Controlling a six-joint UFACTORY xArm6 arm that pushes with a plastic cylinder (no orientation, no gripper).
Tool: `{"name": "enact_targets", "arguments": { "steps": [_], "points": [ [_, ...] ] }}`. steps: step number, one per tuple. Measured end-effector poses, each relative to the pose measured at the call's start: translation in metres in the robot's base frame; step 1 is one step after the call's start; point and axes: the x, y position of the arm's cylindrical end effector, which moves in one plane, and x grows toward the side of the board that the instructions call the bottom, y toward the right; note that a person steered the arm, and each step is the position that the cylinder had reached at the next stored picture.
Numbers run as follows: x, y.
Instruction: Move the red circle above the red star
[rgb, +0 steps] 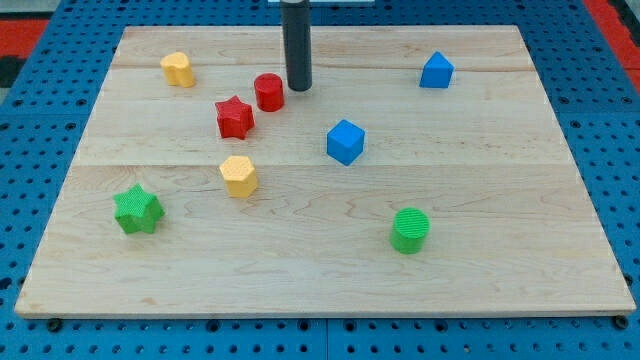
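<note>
The red circle (268, 91) is a short red cylinder on the wooden board, toward the view's top, left of centre. The red star (234, 117) lies just below and to the left of it, a small gap apart. My tip (298, 87) is at the end of the dark rod, which comes down from the view's top. The tip stands just to the right of the red circle, close to it or touching its right side.
A yellow block (178, 69) sits at the top left and a yellow hexagon (239, 175) below the red star. A blue cube (345, 141) is at centre, a blue block (436, 70) top right. A green star (137, 209) is at lower left, a green cylinder (409, 230) lower right.
</note>
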Motion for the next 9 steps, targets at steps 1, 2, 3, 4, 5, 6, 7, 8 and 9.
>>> {"name": "enact_targets", "arguments": {
  "steps": [1,2,3,4,5,6,7,8,9],
  "points": [
    [-0.018,-0.015],
    [0.004,-0.049],
    [0.009,-0.045],
    [0.009,-0.034],
    [0.018,-0.016],
    [0.037,-0.019],
    [0.040,-0.034],
    [0.039,-0.059],
    [0.032,-0.068]
  ]
}}
